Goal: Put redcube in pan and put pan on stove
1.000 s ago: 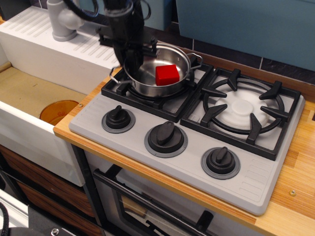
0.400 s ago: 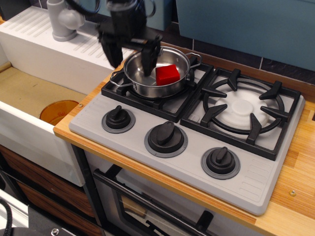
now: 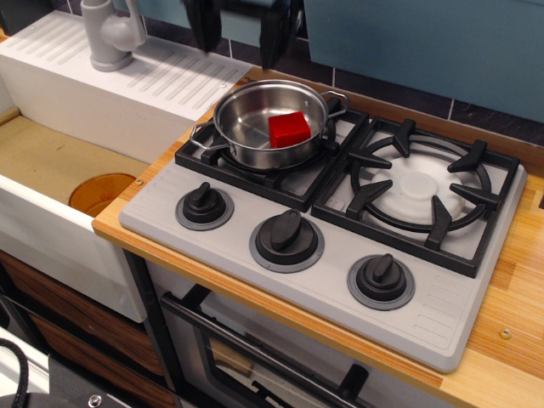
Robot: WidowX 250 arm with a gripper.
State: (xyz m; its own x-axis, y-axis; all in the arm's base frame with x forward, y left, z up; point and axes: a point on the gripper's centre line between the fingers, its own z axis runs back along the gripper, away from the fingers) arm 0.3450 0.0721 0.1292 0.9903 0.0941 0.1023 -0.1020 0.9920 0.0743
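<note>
The redcube (image 3: 289, 129) lies inside the pan (image 3: 246, 127), toward its right side. The shiny steel pan with two wire loop handles rests on the left black grate of the grey stove (image 3: 323, 255). My gripper (image 3: 240, 34) is at the top edge of the view, well above the pan. Its two dark fingers (image 3: 204, 25) hang apart and hold nothing. Its upper part is cut off by the frame.
The right burner (image 3: 418, 189) with its white disc is bare. Three black knobs (image 3: 287, 236) line the stove's front. A white sink (image 3: 51, 195) with an orange drain and a grey faucet (image 3: 109, 34) lies to the left. The wooden counter (image 3: 510, 323) runs along the right.
My gripper has let go of the pan's left rim, opened, and risen straight up to the top of the view. The pan and cube have stayed on the left grate.
</note>
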